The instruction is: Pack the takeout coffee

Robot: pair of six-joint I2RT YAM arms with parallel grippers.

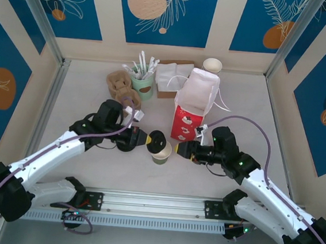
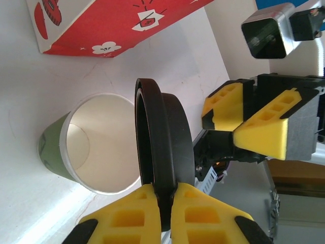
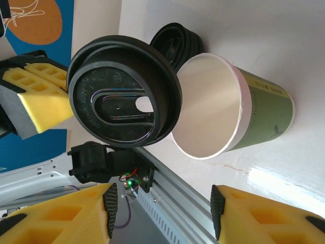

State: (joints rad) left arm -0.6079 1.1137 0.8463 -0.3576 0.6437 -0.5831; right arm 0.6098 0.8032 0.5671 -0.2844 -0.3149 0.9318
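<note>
Top view: lidless olive cup [image 1: 162, 155] upright at frame centre, left gripper [image 1: 148, 139] clamped on black lid [image 1: 156, 138], on edge just upper-left of cup mouth; left wrist: lid edge-on, right of rim; right wrist: right gripper [image 3: 162, 203] half open, empty, cup upper right.

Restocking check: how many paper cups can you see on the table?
3: an open olive cup in front of the red bag, a white cup behind it, and a green cup holding straws at the back left. Nested cups may be hidden.
</note>
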